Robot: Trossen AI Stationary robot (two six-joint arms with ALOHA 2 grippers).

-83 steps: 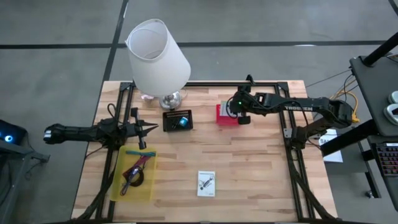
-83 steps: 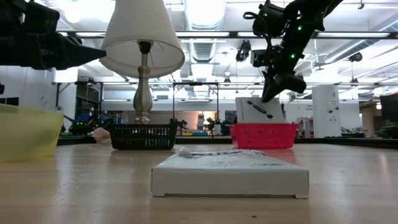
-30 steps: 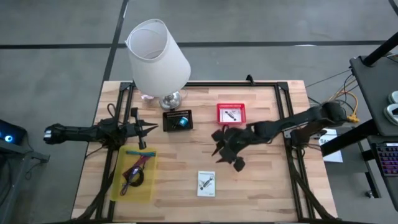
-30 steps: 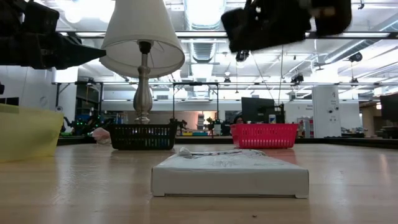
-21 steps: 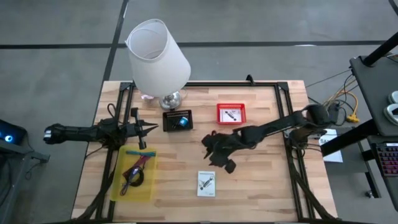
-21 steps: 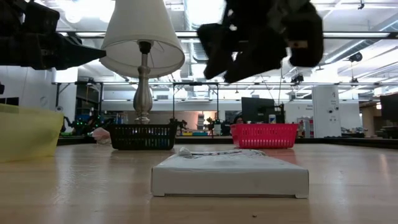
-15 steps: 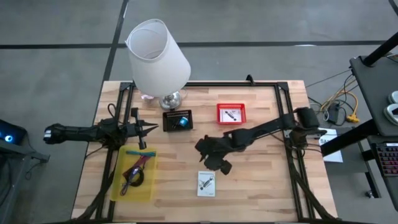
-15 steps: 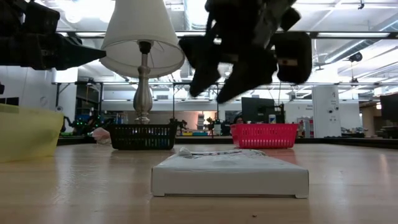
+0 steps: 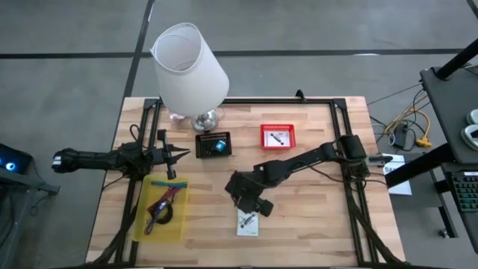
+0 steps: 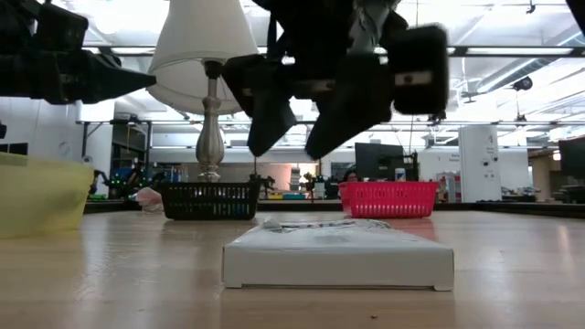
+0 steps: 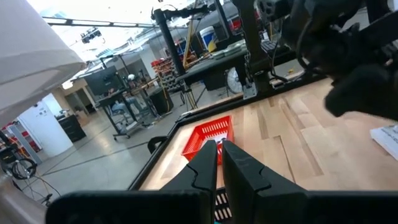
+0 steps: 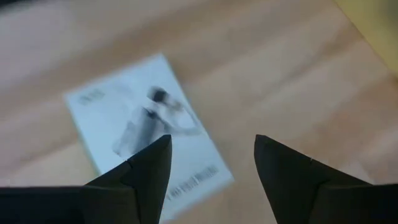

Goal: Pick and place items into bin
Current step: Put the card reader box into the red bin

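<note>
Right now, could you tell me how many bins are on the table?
3: a yellow bin near the left gripper, a black bin beside the lamp, and a red bin farther right.

Robotics lab or workshop hall, indoor. Evidence: a butcher-block wooden table [image 9: 299,224] edged with black metal framing, standing on a bare grey concrete floor [image 9: 314,26]. Beyond the table, in the low view, exposed ceiling ducts and strip lights [image 10: 512,50], open shelving and equipment racks. The left wrist view shows further workbenches [image 11: 205,68] behind the table, black frame posts and a white cabinet [image 11: 46,127]. Beside the table, loose cabling [image 9: 407,127] and a dark equipment stand.
</note>
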